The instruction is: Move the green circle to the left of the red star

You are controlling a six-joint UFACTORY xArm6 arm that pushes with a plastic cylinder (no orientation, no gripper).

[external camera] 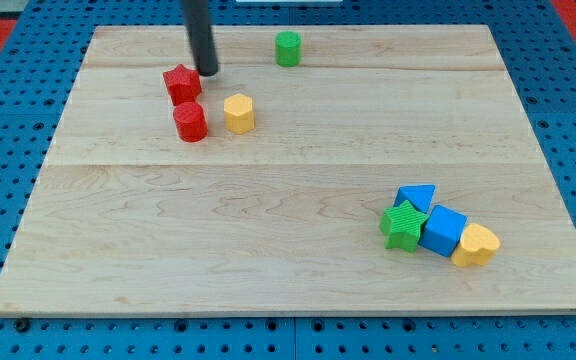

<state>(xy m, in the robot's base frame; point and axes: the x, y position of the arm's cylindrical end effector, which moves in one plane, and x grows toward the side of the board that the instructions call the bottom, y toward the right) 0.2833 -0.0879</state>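
The green circle (288, 48) stands near the top of the wooden board (268, 200), a little right of centre. The red star (182, 84) lies at the upper left, with a red cylinder (190, 122) just below it. My tip (208, 71) is down on the board right next to the red star's upper right side, well to the left of the green circle.
A yellow hexagon (239, 113) sits right of the red cylinder. At the lower right a cluster holds a green star (404, 224), a blue triangle (415, 197), a blue cube (443, 230) and a yellow heart (476, 244).
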